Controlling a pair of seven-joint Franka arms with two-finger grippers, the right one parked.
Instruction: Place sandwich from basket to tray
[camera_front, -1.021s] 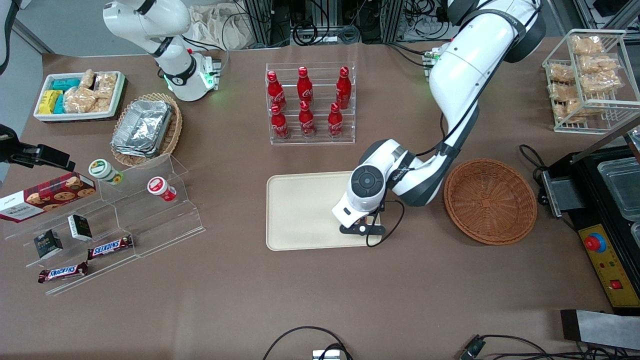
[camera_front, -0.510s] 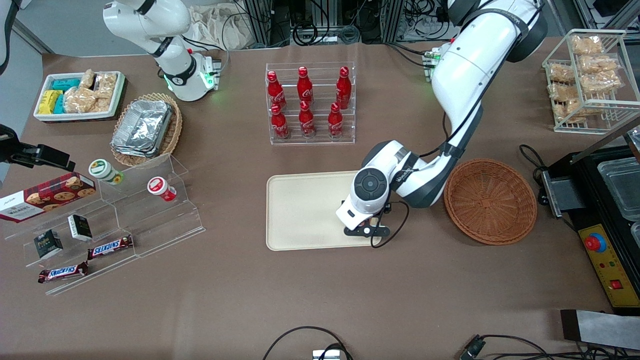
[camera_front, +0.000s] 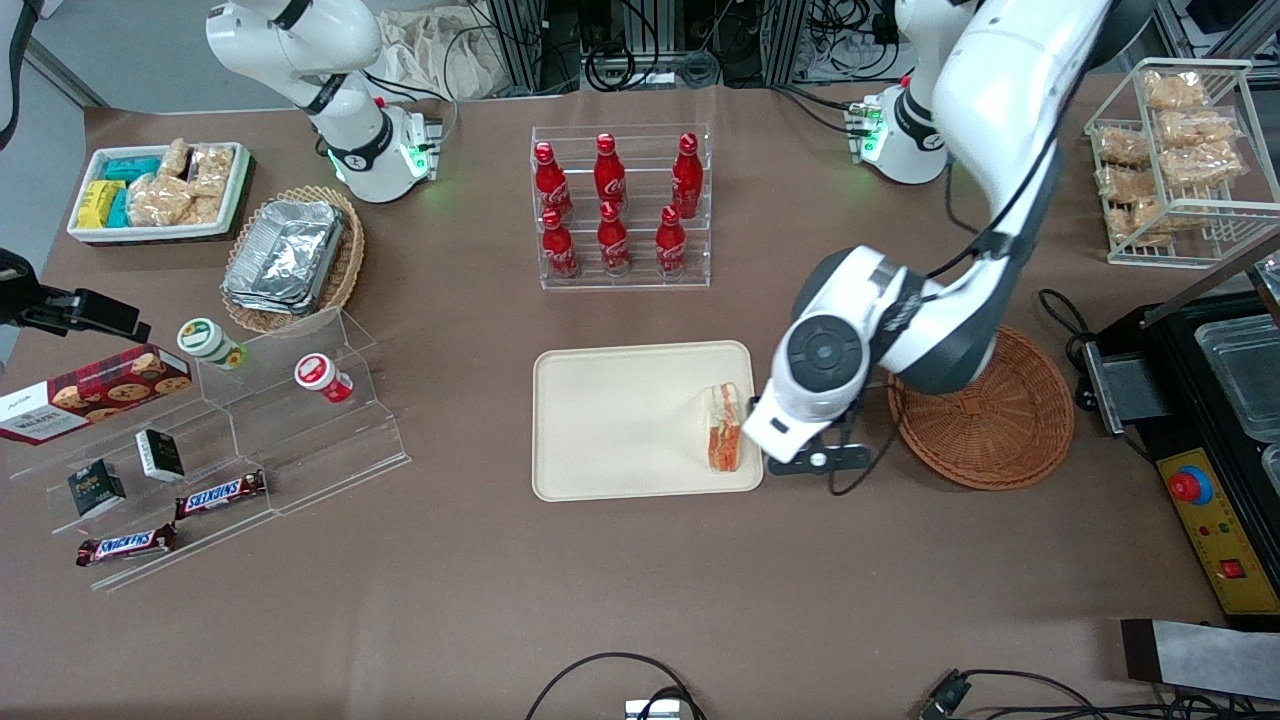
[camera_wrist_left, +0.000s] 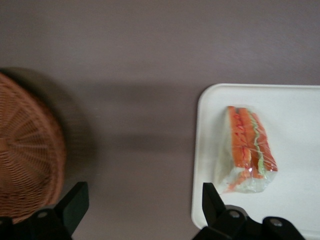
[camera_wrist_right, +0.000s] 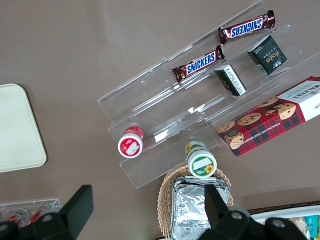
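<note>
Snacks, drinks and containers spread over a brown table

Six red cola bottles (camera_front: 615, 205) stand in a clear rack. Toward the parked arm's end, a stepped acrylic stand (camera_front: 250, 440) carries two Snickers bars (camera_front: 220, 493), two small dark boxes (camera_front: 160, 455), a cookie box (camera_front: 95, 392) and two lidded cups (camera_front: 322, 377). An oval wicker basket holds foil containers (camera_front: 285, 258), beside a white bin of snack packs (camera_front: 160, 190). A wire rack of bagged snacks (camera_front: 1180, 160) sits toward the working arm's end.

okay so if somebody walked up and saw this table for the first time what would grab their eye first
Probably the sandwich with its red-orange filling, lying on the cream tray at the edge nearest the round brown basket. Next, the working arm's gripper, open and holding nothing, above the bare table between tray and basket. The red bottles in a clear rack farther from the front camera also stand out.
</note>
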